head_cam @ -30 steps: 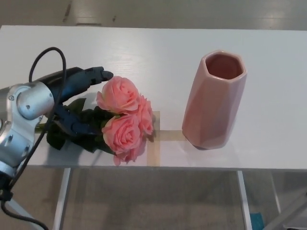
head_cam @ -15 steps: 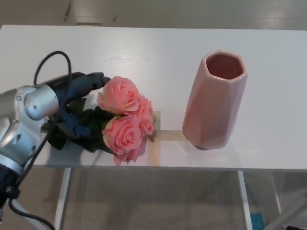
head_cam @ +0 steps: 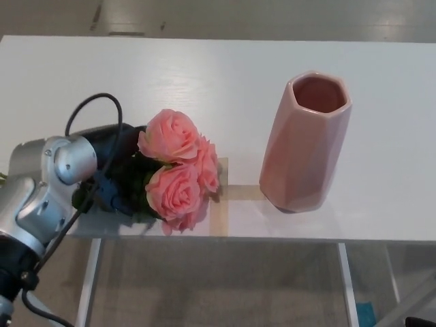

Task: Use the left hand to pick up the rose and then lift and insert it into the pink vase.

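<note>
A bunch of pink roses [head_cam: 176, 167] with dark green leaves lies near the front edge of the white table [head_cam: 204, 75], blooms pointing right. My left hand [head_cam: 116, 170] sits right behind the blooms, its black fingers still open around the leafy stems, which it mostly hides. The silver wrist and a looping black cable cover the rest of the stem. The faceted pink vase [head_cam: 304, 139] stands upright to the right of the roses, its mouth open and nothing in it. Only a black tip of my right hand shows, at the bottom right corner.
A strip of tan tape [head_cam: 219, 197] marks the table between the roses and the vase. The table's front edge runs just below the flowers, with floor beneath.
My left hand has slid to the right along the stems with its fingers still open around them, just behind the blooms. The roses and vase have barely shifted.
</note>
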